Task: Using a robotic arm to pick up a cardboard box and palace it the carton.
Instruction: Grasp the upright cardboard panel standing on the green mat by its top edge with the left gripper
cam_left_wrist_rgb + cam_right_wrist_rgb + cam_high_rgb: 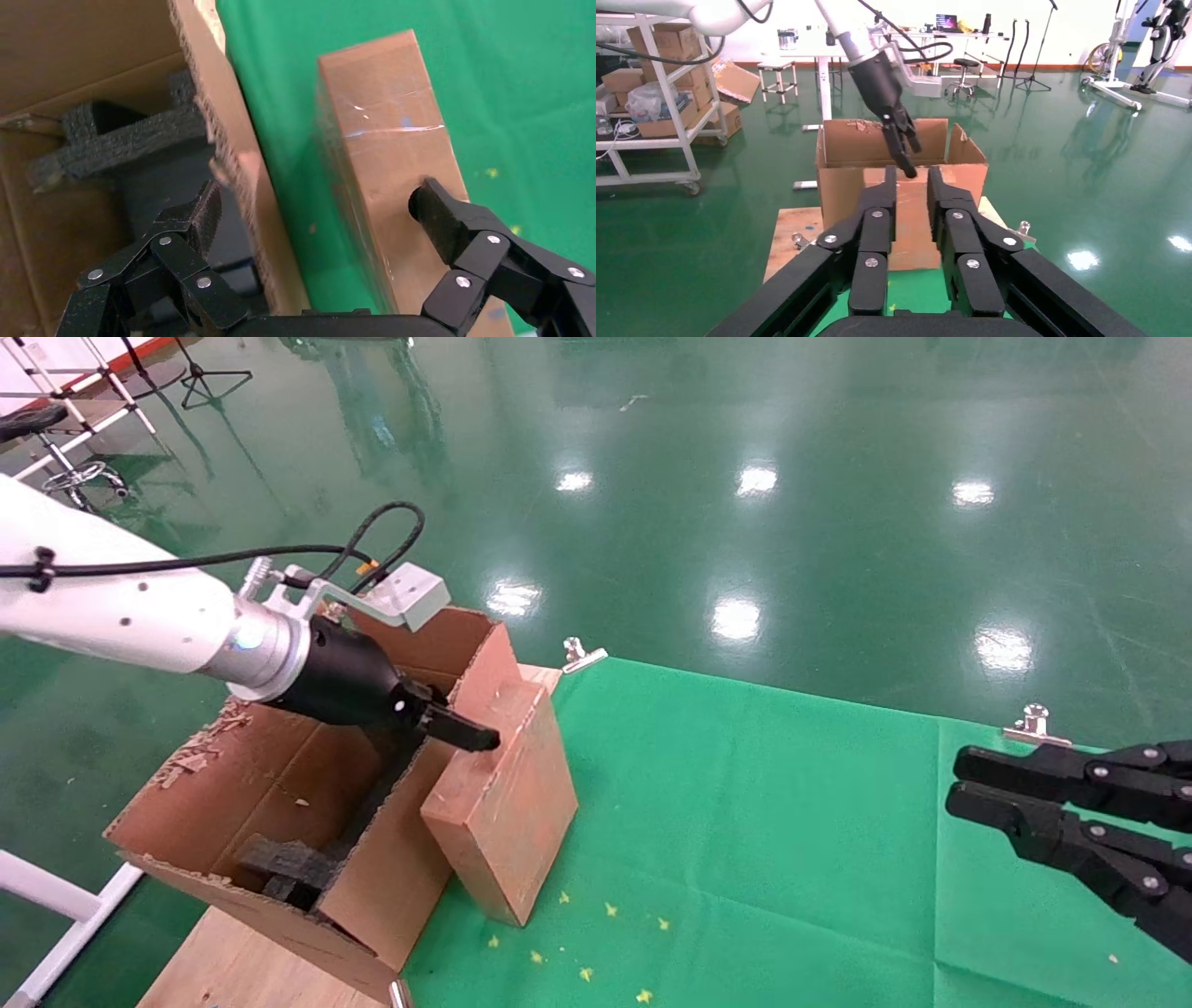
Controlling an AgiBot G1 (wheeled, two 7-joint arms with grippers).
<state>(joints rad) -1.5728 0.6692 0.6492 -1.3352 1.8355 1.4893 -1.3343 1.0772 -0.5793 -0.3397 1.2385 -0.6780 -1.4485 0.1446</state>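
The reddish-brown cardboard box [507, 803] stands on end on the green cloth, beside the large carton [233, 784]. My left gripper [442, 742], on the white arm, is open wide and straddles the carton wall. One finger [439, 210] is over the box's top face. The other finger [197, 214] is inside the carton, above the black foam [126, 140]. My right gripper [959, 784] is parked at the right, slightly open and empty. The right wrist view shows the box [912, 225] in front of the carton [842, 189].
The green cloth [792, 850] covers the table and is held by metal clips [582, 654] along its far edge. The carton sits on a wooden board [233, 961] at the table's left end. Yellow crumbs [610, 907] lie near the box. Shiny green floor lies beyond.
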